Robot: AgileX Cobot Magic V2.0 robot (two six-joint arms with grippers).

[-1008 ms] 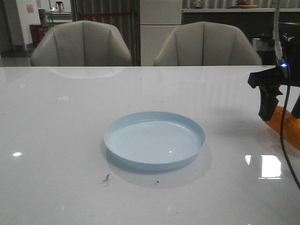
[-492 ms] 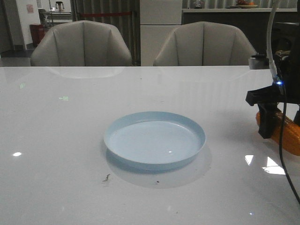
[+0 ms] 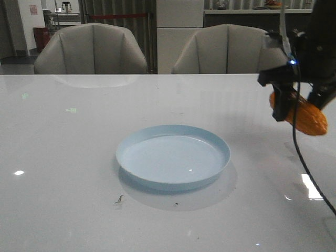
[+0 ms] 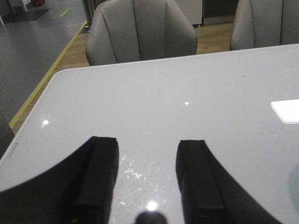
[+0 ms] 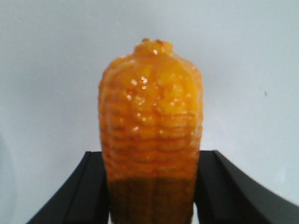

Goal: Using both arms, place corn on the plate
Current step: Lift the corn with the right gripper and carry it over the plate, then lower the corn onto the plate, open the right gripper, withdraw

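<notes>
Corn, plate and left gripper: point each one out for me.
corn (image 5: 150, 116): right wrist view, middle of the kernel rows, between the fingers.
plate (image 3: 173, 159): front view, bare floor of the dish.
left gripper (image 4: 145, 179): left wrist view, gap midway between the two open fingers.

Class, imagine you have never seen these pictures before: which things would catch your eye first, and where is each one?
The glossy orange corn stands out most, clamped in the right gripper and held above the white table at its right side. Next comes the pale blue plate, lying bare at the table's middle. The left gripper hangs open over bare tabletop, holding nothing.
</notes>
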